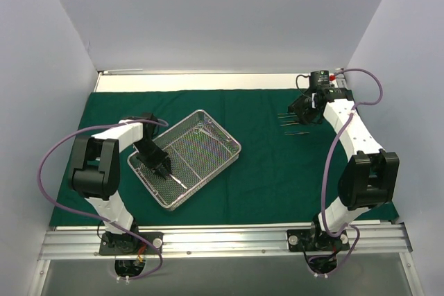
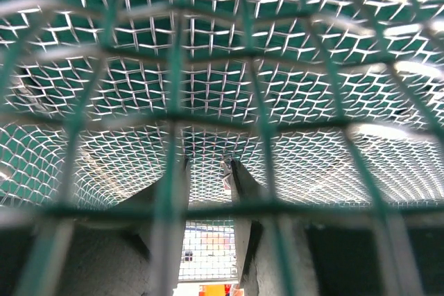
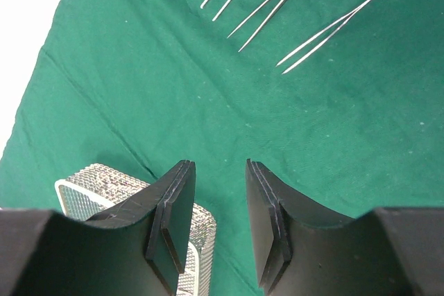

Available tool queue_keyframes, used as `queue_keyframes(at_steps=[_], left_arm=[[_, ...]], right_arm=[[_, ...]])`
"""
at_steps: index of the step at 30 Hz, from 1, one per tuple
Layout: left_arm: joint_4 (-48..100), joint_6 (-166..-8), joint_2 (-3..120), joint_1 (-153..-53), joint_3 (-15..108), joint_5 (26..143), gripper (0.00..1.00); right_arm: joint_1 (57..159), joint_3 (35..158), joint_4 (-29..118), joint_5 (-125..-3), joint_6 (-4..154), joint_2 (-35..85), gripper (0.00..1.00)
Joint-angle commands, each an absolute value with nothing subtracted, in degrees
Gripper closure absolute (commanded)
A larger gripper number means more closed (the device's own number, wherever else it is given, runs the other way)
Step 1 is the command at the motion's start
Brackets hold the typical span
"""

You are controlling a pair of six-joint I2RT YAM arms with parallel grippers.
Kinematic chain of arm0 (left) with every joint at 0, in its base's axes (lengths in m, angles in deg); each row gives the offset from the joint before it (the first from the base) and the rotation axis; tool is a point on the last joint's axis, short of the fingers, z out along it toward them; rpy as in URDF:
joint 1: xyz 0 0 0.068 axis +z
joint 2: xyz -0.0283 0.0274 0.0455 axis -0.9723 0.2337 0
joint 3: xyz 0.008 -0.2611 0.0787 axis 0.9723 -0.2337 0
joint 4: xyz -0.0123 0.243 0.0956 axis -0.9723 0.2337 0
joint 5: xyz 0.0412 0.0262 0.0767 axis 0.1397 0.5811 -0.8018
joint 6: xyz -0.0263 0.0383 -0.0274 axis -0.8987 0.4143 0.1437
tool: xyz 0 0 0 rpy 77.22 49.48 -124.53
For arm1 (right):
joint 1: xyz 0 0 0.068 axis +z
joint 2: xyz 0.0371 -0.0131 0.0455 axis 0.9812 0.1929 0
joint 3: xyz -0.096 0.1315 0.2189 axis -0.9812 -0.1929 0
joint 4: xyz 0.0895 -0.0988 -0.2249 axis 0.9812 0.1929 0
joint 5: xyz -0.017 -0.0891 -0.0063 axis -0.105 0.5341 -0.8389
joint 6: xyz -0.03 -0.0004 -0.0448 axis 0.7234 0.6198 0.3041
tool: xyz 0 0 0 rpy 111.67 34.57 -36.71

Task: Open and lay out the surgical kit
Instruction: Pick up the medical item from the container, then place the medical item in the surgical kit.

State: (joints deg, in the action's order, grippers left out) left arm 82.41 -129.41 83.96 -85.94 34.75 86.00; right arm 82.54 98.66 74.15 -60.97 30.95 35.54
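Surgical kit (image 1: 201, 147) lies open on the table (image 1: 208, 81), green cloth (image 1: 277, 171) spread flat, tray (image 1: 221, 129) on its left half. Left gripper (image 1: 161, 169) is down in the tray, jaws slightly apart; whether it holds anything, we cannot tell. Right gripper (image 3: 220, 164) hangs open and empty near tweezers (image 3: 277, 5) lying on the cloth.

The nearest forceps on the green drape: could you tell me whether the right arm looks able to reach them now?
Probably yes: the right gripper hovers open over the drape, and the forceps lie bare just ahead of it, with nothing in between.
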Motion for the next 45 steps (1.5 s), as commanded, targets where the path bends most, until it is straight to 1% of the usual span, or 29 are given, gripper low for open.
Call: queue_keyframes(at_steps=[1, 4, 5, 8, 11, 12, 15, 19, 22, 25, 26, 27, 28, 30, 31, 32, 33, 35, 37, 38, 39, 40, 41, 42, 44, 45], left_arm=[[81.6, -130.7, 84.5, -86.5, 37.1, 83.6, 0.62], [81.5, -130.7, 85.0, -86.6, 37.3, 83.6, 0.68], [81.4, -130.7, 85.1, -86.6, 37.3, 83.6, 0.72], [81.1, -130.5, 85.5, -86.7, 37.5, 83.7, 0.80], [81.5, -129.8, 85.2, -86.7, 37.9, 83.6, 0.91], [82.2, -129.5, 85.0, -86.7, 38.5, 83.4, 0.97], [84.3, -127.9, 82.7, -86.6, 39.8, 82.6, 0.98], [84.8, -121.9, 75.9, -86.7, 46.3, 82.4, 0.98], [84.6, -116.3, 73.4, -87.1, 51.4, 81.3, 0.98], [80.1, -111.4, 70.9, -87.1, 55.4, 84.4, 0.98], [75.8, -110.2, 70.3, -87.1, 56.2, 85.7, 0.98], [73.1, -109.2, 69.8, -87.1, 56.3, 87.4, 0.98], [70.0, -106.7, 69.2, -87.0, 56.4, 93.3, 0.98], [62.6, -104.7, 68.4, -87.1, 56.8, 97.2, 0.98], [58.5, -103.0, 67.6, -87.1, 56.3, 104.8, 0.98], [52.6, -102.2, 67.2, -87.0, 56.2, 108.1, 0.98], [50.4, -101.1, 67.0, -87.0, 56.5, 110.8, 0.98], [45.9, -98.3, 66.4, -87.3, 57.3, 117.3, 0.98], [43.2, -97.2, 66.6, -87.3, 58.2, 122.0, 0.98], [41.1, -97.1, 66.7, -87.3, 58.3, 125.6, 0.98], [40.2, -97.1, 66.9, -87.2, 58.6, 127.3, 0.98], [39.4, -97.7, 67.5, -87.2, 59.2, 128.8, 0.98], [38.7, -98.3, 68.1, -87.2, 59.8, 130.1, 0.98], [38.7, -98.7, 68.6, -87.2, 60.3, 131.5, 0.98], [39.2, -100.4, 69.8, -87.2, 61.1, 131.9, 0.98], [39.3, -100.7, 69.8, -87.2, 61.0, 131.6, 0.98]], right_arm=[[82.0, 97.9, 74.3, -60.8, 31.9, 33.1, 0.64], [82.0, 97.8, 74.3, -60.9, 32.0, 33.2, 0.64], [82.0, 97.8, 74.3, -60.9, 32.0, 33.2, 0.64], [81.9, 98.1, 74.3, -61.0, 32.2, 33.2, 0.64], [82.0, 98.7, 74.5, -61.1, 32.7, 33.5, 0.64], [82.0, 99.4, 74.7, -61.1, 32.8, 33.7, 0.64], [82.0, 101.3, 75.2, -61.7, 33.9, 34.4, 0.64], [82.5, 105.9, 77.3, -63.4, 35.8, 36.5, 0.64], [83.0, 109.1, 77.5, -66.5, 36.5, 38.1, 0.64], [83.8, 111.3, 76.4, -70.4, 35.9, 39.1, 0.64], [84.1, 111.8, 75.9, -72.5, 35.6, 39.3, 0.64], [84.2, 112.5, 75.3, -73.8, 34.9, 40.1, 0.63], [84.8, 113.7, 74.6, -75.5, 34.4, 40.6, 0.61], [85.5, 115.2, 73.0, -81.4, 33.2, 42.0, 0.59], [85.9, 116.0, 71.2, -83.4, 32.0, 42.7, 0.59], [86.9, 117.7, 69.7, -85.5, 31.5, 43.2, 0.58], [87.5, 118.6, 66.7, -89.7, 31.1, 44.3, 0.57], [89.2, 120.0, 62.6, -93.9, 29.4, 45.3, 0.57], [90.3, 119.7, 53.0, -101.1, 27.3, 45.9, 0.56], [90.9, 119.4, 50.1, -103.6, 24.9, 46.2, 0.52], [92.4, 119.5, 44.0, -106.7, 23.9, 47.2, 0.52], [93.4, 119.9, 41.2, -109.5, 23.6, 47.7, 0.52], [94.2, 120.9, 41.0, -113.2, 26.9, 48.0, 0.52], [95.6, 122.2, 45.0, -113.8, 30.7, 48.4, 0.52], [96.5, 126.1, 52.7, -111.9, 39.1, 48.6, 0.51], [97.5, 127.0, 59.1, -110.7, 46.0, 48.9, 0.52]])
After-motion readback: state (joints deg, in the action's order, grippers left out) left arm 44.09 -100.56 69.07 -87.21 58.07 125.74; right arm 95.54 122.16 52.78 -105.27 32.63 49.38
